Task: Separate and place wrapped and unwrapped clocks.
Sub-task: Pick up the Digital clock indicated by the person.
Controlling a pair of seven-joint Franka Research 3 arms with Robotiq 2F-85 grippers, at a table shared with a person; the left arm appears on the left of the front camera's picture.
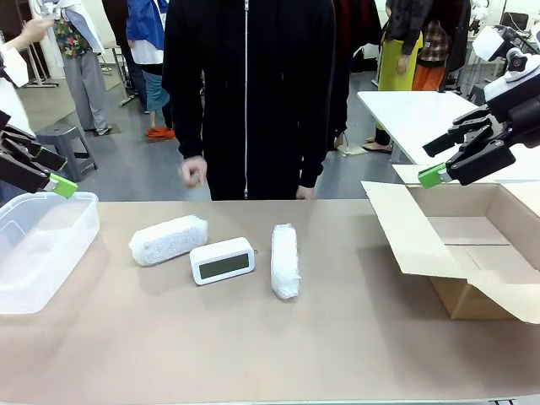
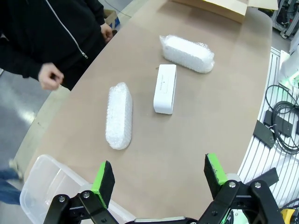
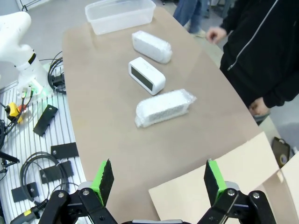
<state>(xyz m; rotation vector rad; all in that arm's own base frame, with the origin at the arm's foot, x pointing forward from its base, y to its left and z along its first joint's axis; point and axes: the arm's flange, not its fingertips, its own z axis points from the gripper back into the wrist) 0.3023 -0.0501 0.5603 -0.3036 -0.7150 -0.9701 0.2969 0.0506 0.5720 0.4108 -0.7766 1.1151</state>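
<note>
On the tan surface [image 1: 253, 346], mid-frame, the bare clock [image 1: 222, 260] stands upright between two wrapped bundles: the right bundle [image 1: 285, 260] lies lengthwise just beside it, and the left bundle [image 1: 168, 240] slants just to its upper left. Farther back, the left fingers [image 1: 62, 186] hang wide and empty above a clear tub [image 1: 84, 240] at the left edge, and the right fingers [image 1: 432, 175] hang just as wide above an open box [image 1: 460, 299] at the right. A person [image 1: 249, 93] in black stands at the far edge.
</note>
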